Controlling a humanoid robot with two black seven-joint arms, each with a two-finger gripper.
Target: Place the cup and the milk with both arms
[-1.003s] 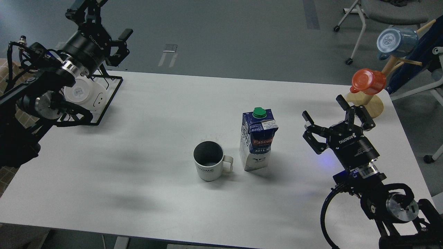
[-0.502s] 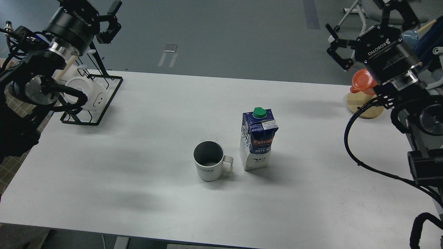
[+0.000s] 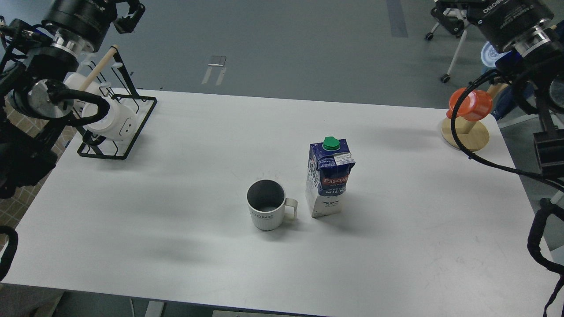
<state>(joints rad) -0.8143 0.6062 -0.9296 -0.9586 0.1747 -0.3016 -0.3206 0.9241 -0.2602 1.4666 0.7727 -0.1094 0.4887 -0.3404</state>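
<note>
The cup [image 3: 265,210], a cream ribbed mug with a dark inside and "HOME" lettering, stands upright in the middle of the white table [image 3: 176,211], handle to the right. The milk [image 3: 328,181], a blue and white carton with a green cap, stands upright just right of it, not touching. My left gripper [image 3: 108,2] is high at the top left, over the wire rack, far from both. My right gripper [image 3: 462,3] is high at the top right, beyond the table. Each is cut by the top edge, shows one finger splayed wide, and holds nothing.
A black wire rack [image 3: 116,132] with plain white mugs sits at the table's far left corner. A wooden stand [image 3: 465,132] with an orange cup [image 3: 470,104] and a blue cup [image 3: 489,48] is at the far right corner. An office chair is behind.
Both arms have risen and drawn back away from the table's middle; the right one swung from low near the carton up to the top right. Cup and milk have not moved.
</note>
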